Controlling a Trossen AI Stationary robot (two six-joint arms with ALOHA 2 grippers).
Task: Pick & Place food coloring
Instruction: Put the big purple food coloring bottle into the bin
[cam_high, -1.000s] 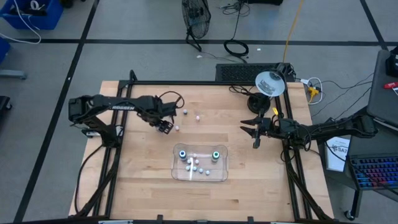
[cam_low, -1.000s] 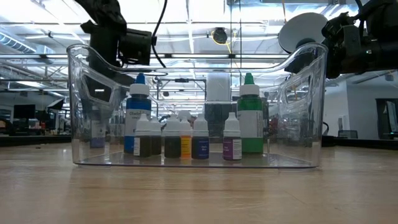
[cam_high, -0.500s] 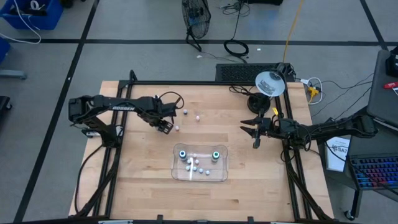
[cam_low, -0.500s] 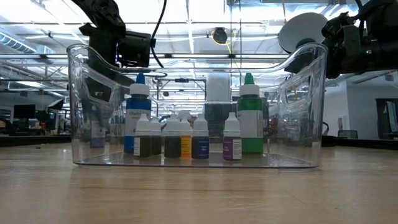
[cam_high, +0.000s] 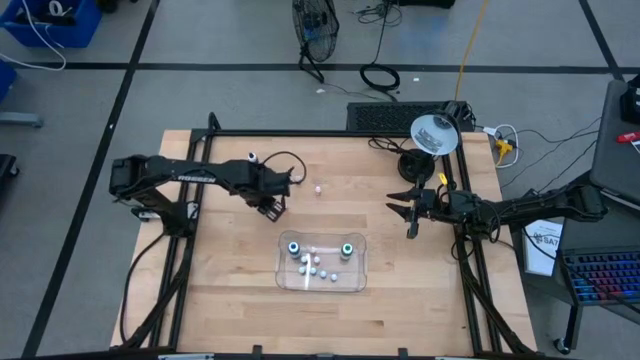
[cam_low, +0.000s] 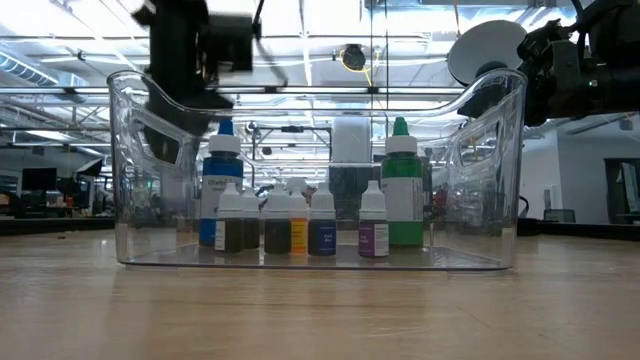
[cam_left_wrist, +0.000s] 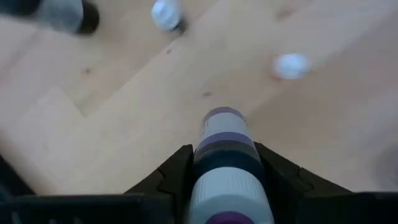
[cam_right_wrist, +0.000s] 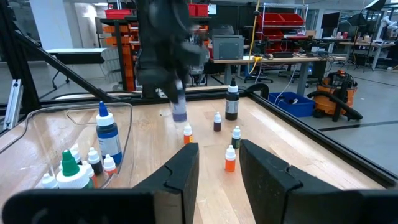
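Observation:
My left gripper (cam_high: 272, 207) hangs over the table left of centre, pointing down, shut on a large purple-labelled food coloring bottle (cam_left_wrist: 225, 155); the right wrist view shows that bottle (cam_right_wrist: 179, 112) under the blurred arm. A clear tray (cam_high: 322, 285) stands on the table's near middle. In it stand a blue-topped bottle (cam_low: 222, 185), a green one (cam_low: 402, 185) and several small ones. More small bottles (cam_right_wrist: 230, 158) stand loose on the wood. My right gripper (cam_high: 410, 212) waits open at the right, level, touching nothing. My left gripper pinches the large bottle's upper part (cam_left_wrist: 227, 186) between its two fingers (cam_left_wrist: 174, 177), coming from above and pointing down. The bottle hangs upright below the fingers, its purple lower end (cam_left_wrist: 222, 118) clear of the wood.
A taller black bottle (cam_right_wrist: 232, 99) stands at the table's far side among the loose ones. A round lamp (cam_high: 435, 133) and cables sit at the far right corner. Bare wood lies between my left gripper and the tray.
My left gripper has risen and shifted a little toward the table's right edge. The large bottle that stood on the wood beside it is now between its fingers, lifted clear. My right arm has kept still.

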